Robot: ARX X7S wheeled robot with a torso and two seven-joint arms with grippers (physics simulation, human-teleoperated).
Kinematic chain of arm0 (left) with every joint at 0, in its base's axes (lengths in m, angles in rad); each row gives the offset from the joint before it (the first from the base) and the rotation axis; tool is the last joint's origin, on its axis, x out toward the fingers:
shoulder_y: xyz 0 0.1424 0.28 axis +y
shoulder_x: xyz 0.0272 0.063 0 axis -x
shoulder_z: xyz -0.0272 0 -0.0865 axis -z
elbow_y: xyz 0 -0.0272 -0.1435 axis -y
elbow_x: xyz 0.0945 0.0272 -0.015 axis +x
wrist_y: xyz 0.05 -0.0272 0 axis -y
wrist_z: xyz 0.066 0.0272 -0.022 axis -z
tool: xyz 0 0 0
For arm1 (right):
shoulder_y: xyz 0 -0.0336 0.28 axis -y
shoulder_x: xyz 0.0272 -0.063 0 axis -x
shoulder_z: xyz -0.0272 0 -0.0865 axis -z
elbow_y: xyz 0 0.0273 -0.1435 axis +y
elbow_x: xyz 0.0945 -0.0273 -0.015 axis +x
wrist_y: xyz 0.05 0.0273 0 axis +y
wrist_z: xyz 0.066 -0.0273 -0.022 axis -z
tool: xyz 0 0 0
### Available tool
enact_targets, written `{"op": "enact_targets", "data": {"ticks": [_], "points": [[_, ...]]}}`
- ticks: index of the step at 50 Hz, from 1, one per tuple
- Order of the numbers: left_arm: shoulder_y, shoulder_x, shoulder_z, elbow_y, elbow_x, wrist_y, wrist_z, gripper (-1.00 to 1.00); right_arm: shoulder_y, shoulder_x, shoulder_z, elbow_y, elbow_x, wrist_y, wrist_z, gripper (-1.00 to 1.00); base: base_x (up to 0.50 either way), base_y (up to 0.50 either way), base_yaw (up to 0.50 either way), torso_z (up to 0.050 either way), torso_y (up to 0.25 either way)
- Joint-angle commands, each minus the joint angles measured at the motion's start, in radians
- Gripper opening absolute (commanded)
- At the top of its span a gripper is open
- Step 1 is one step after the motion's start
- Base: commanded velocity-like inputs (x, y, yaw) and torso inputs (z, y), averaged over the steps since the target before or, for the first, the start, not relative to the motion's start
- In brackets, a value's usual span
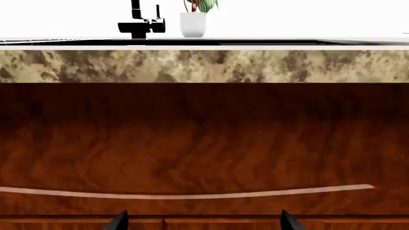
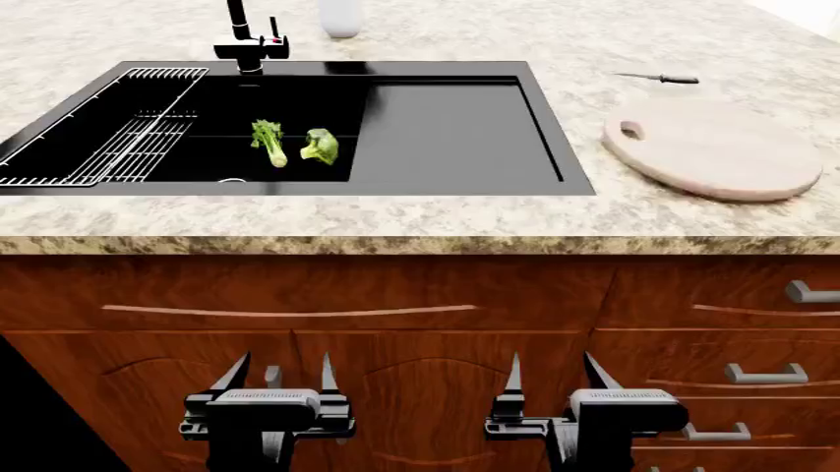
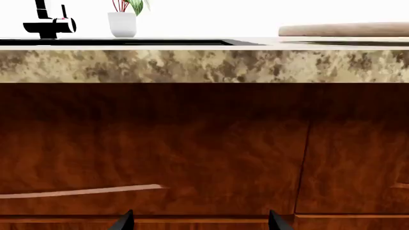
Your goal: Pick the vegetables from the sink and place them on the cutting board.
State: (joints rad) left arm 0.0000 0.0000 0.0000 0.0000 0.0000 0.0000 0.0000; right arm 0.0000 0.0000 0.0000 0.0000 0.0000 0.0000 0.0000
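In the head view, two vegetables lie side by side in the black sink [image 2: 459, 128]: a celery stalk [image 2: 270, 143] and a broccoli floret [image 2: 319, 146], near the basin's right wall. The round wooden cutting board [image 2: 715, 147] rests on the counter right of the sink; its edge [image 3: 345, 29] shows in the right wrist view. My left gripper [image 2: 278, 372] and right gripper [image 2: 552, 372] hang low in front of the cabinet doors, well below the counter, both open and empty. Each wrist view shows fingertips [image 1: 118, 221] [image 3: 124, 220] against wood.
A wire rack [image 2: 112, 138] fills the sink's left part, the black faucet [image 2: 247, 44] stands behind it, with a white plant pot [image 1: 193, 24] beyond. A knife [image 2: 656, 78] lies behind the board. The granite counter edge [image 2: 393, 244] overhangs cabinets with drawer handles [image 2: 768, 374].
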Motion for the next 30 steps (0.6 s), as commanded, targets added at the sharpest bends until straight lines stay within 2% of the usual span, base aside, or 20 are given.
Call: {"op": "enact_targets", "data": {"ticks": [1, 8, 12, 13, 18, 24, 30], "points": [[-0.006, -0.017, 0.020, -0.006, -0.019, -0.009, -0.011, 1.00, 0.003, 0.015, -0.019, 0.003, 0.023, 0.001, 0.015, 1.00, 0.00, 0.00, 0.00, 0.000, 0.000], [-0.021, -0.048, 0.050, -0.009, -0.071, -0.035, 0.011, 1.00, 0.023, 0.042, -0.040, 0.000, 0.076, 0.042, 0.019, 1.00, 0.00, 0.00, 0.00, 0.007, 0.000], [-0.037, -0.055, 0.052, 0.039, -0.098, -0.105, 0.011, 1.00, 0.031, 0.059, -0.058, -0.164, 0.083, 0.146, 0.028, 1.00, 0.00, 0.00, 0.00, 0.050, 0.000], [-0.054, -0.063, 0.042, 0.128, -0.130, -0.181, 0.013, 1.00, 0.039, 0.065, -0.058, -0.221, 0.081, 0.177, 0.036, 1.00, 0.00, 0.00, 0.00, 0.050, 0.000], [-0.125, -0.095, 0.012, 0.373, -0.208, -0.382, -0.005, 1.00, 0.133, 0.100, -0.016, -0.447, 0.132, 0.370, 0.049, 1.00, 0.00, 0.00, 0.00, 0.050, 0.000], [-0.327, -0.158, -0.039, 0.560, -0.266, -0.671, -0.068, 1.00, 0.353, 0.142, -0.003, -0.588, 0.206, 0.684, 0.056, 1.00, 0.00, 0.00, 0.00, 0.050, 0.000], [-0.599, -0.188, 0.011, 0.518, -0.236, -0.878, -0.117, 1.00, 0.666, 0.162, -0.008, -0.562, 0.241, 0.971, 0.079, 1.00, 0.00, 0.00, 0.00, 0.050, 0.000]]}}
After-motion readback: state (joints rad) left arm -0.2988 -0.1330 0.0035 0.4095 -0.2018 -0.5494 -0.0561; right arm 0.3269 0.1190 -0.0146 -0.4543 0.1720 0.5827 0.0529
